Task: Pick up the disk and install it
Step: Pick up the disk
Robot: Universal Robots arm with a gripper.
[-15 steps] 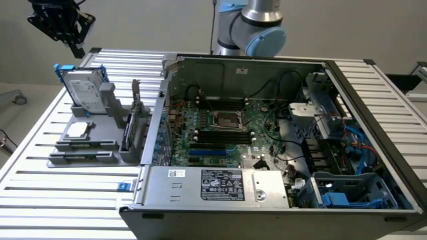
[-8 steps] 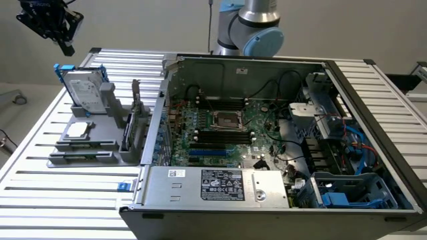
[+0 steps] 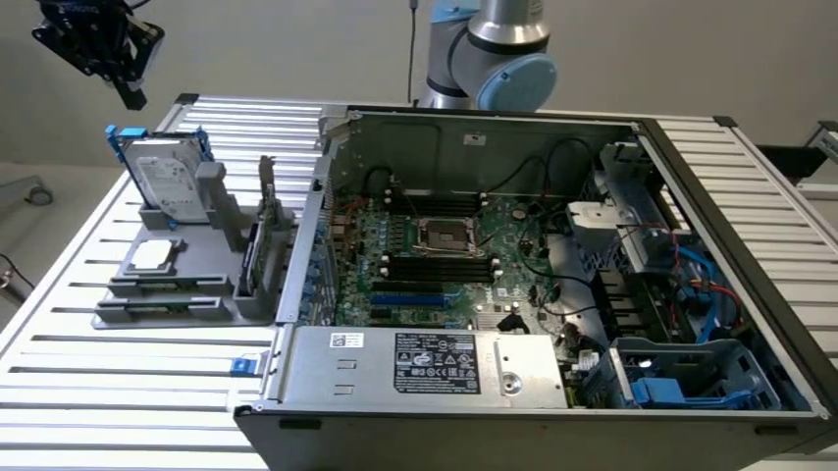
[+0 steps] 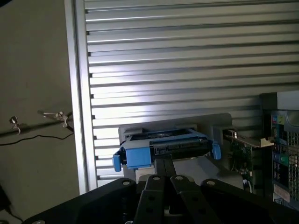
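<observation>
Black claw (image 3: 131,95) closed, empty, above upright silver-grey blue-railed metal disk (image 3: 168,177) in grey plastic stand (image 3: 216,201) — if lowered shut, disk edge could be struck and disk tipped, rails never gripped.

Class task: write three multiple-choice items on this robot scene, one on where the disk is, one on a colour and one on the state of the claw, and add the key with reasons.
1. Where is the disk?
A. Inside the computer case
B. In the claw
C. Upright in the grey holder, on the exterior view's left of the case

2. What colour are the disk's rails?
A. Red
B. Blue
C. Yellow

3. How is the claw?
A. Shut and empty, above the disk
B. Shut on the disk
C. Open around the disk

Key:
1 C: the disk stands on edge in the holder outside the case.
2 B: blue plastic frames the disk in both views.
3 A: the fingers meet with nothing between them, and the claw hangs clear above the disk.
</observation>
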